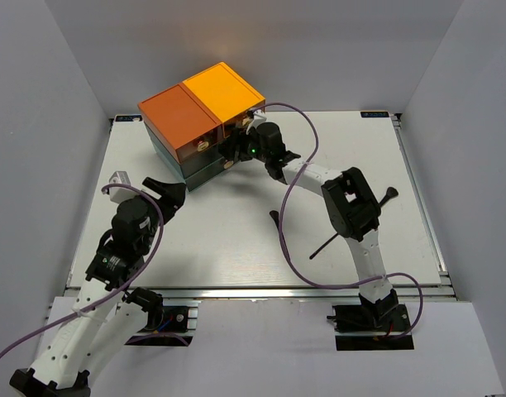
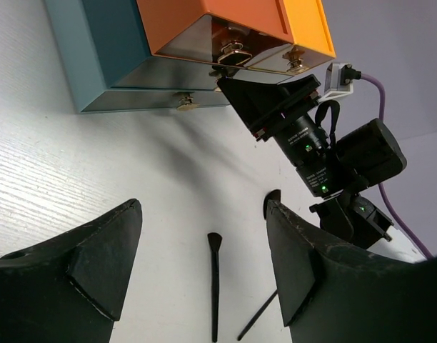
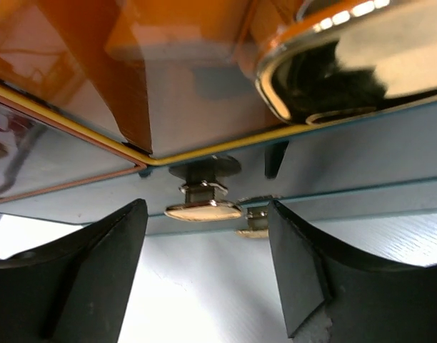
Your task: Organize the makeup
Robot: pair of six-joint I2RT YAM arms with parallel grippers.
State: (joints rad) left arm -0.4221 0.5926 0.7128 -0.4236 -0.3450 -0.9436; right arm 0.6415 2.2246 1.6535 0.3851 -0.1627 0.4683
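Thin black-handled makeup brushes lie on the white table: a flat-headed one (image 2: pixel 214 286) (image 1: pixel 275 218), a thin one (image 1: pixel 328 245) (image 2: pixel 258 321), and another by the right arm (image 1: pixel 390 196). Palettes, compact and bottles are out of view. My left gripper (image 1: pixel 166 195) (image 2: pixel 204 214) is open and empty, above the table left of the brushes. My right gripper (image 1: pixel 235 150) (image 3: pixel 206 209) is open at the front of the drawer box (image 1: pixel 199 124). A brass drawer knob (image 3: pixel 203 209) sits between and just beyond its fingertips, and I cannot tell if they touch it.
The dark-green drawer box with orange tops (image 2: pixel 225 21) stands at the back left, drawers shut, a lower knob (image 2: pixel 183 104) showing. A purple cable (image 1: pixel 288 207) loops over the table beside the right arm. Grey walls enclose the table on three sides.
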